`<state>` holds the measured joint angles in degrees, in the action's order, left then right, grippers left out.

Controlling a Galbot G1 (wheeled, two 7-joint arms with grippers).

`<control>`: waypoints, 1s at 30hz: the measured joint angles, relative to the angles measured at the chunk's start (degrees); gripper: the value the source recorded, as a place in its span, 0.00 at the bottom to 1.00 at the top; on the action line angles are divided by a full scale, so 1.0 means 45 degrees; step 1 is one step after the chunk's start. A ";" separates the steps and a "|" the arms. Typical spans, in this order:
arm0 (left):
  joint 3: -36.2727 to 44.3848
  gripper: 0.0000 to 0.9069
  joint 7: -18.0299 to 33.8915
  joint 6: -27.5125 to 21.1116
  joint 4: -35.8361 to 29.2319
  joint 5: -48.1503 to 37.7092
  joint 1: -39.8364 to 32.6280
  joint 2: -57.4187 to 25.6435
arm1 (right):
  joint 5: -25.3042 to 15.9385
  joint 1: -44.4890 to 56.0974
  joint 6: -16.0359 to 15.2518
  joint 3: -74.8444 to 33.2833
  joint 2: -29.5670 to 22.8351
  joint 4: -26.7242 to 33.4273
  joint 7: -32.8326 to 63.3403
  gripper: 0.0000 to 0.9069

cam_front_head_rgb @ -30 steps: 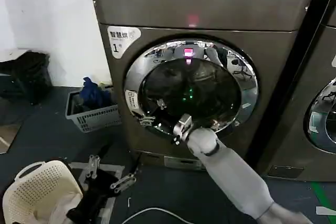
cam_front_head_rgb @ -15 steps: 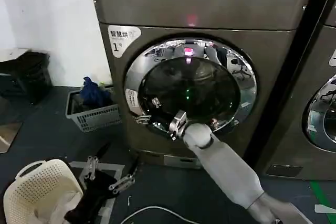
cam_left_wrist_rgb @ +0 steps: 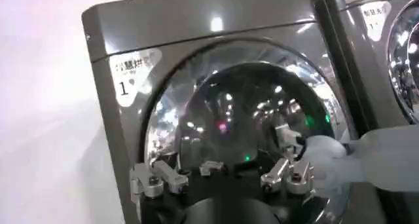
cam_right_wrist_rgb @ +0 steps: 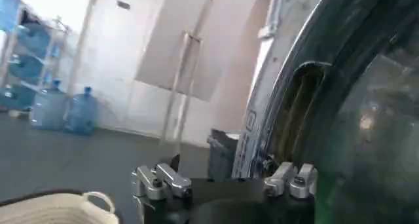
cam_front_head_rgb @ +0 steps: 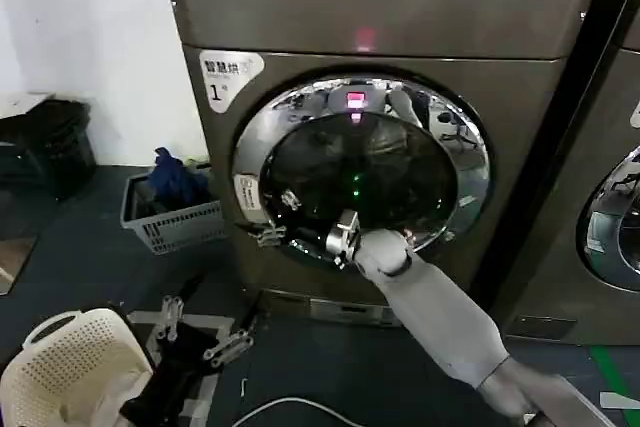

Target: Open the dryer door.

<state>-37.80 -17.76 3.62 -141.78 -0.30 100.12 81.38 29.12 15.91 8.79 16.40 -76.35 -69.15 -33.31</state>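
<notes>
Dryer door [cam_front_head_rgb: 360,169] sits closed, flush in the front of the dryer [cam_front_head_rgb: 380,97]. The right gripper [cam_front_head_rgb: 343,237] has its jaws spread and grasping nothing, its tips against the lower chrome rim at the door's left-hand side. The right arm reaches up to it from the lower right. The left gripper [cam_front_head_rgb: 205,329] hangs low near the floor, fingers [cam_left_wrist_rgb: 152,179] parted and holding nothing. A white basket [cam_front_head_rgb: 70,372] lies just beside it, and a grey crate [cam_front_head_rgb: 180,219] stands left of the dryer
</notes>
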 joint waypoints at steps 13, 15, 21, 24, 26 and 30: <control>-0.0299 1.00 0.0039 -0.0028 0.0354 -0.0089 -0.0171 0.0087 | 0.1133 0.0123 0.0931 0.0763 0.0849 -0.0988 -0.1249 1.00; -0.0335 1.00 0.0042 -0.0031 0.0410 -0.0033 -0.0248 0.0113 | 0.1139 0.0233 0.0859 0.0769 0.1053 -0.1241 -0.1247 1.00; -0.0758 1.00 0.0063 -0.0074 0.0496 -0.0171 -0.0325 0.0132 | 0.1597 0.0589 0.0992 0.0726 0.1685 -0.2187 -0.1936 1.00; -0.1130 1.00 0.0034 -0.0149 0.0409 -0.0286 -0.0226 0.0113 | 0.1824 0.0851 0.1049 0.0618 0.2097 -0.2769 -0.2472 1.00; -0.1422 1.00 0.0018 -0.0322 0.0352 -0.0284 -0.0099 0.0112 | 0.2026 0.1014 0.1104 0.0534 0.2344 -0.3117 -0.2778 1.00; -0.1897 1.00 0.0023 -0.0576 0.0237 -0.0211 0.0019 0.0140 | 0.2466 0.1348 0.1235 0.0255 0.2753 -0.3710 -0.3616 1.00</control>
<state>-46.34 -17.66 1.03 -140.71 -1.25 100.21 82.00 40.21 21.98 14.35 17.55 -63.96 -85.85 -49.58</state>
